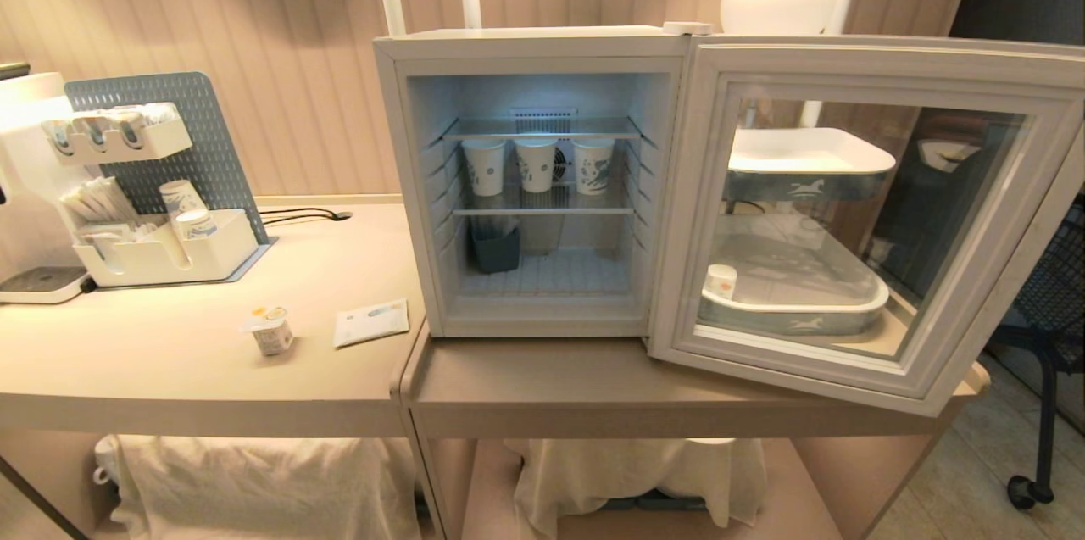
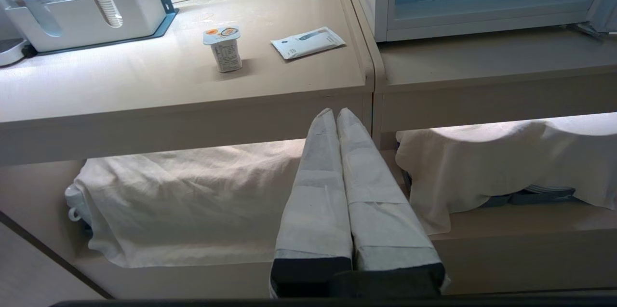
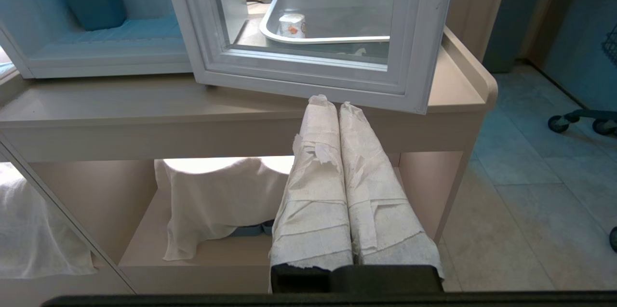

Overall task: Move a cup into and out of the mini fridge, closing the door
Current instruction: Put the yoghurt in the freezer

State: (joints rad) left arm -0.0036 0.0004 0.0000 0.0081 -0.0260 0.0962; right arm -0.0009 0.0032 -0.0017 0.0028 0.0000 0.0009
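Notably, both end effectors, left (image 2: 336, 113) and right (image 3: 328, 100), were clenched empty below the desk (image 1: 212, 370); the yogurt cup (image 1: 272, 330) stood beside a sachet (image 1: 370, 321), mini fridge (image 1: 525, 184) door (image 1: 856, 209) wide open. Risks: toppling the light cup, snagging the shelf

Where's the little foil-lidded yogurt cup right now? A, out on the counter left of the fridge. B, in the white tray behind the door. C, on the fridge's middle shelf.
A: the cup stands on the counter left of the open mini fridge.
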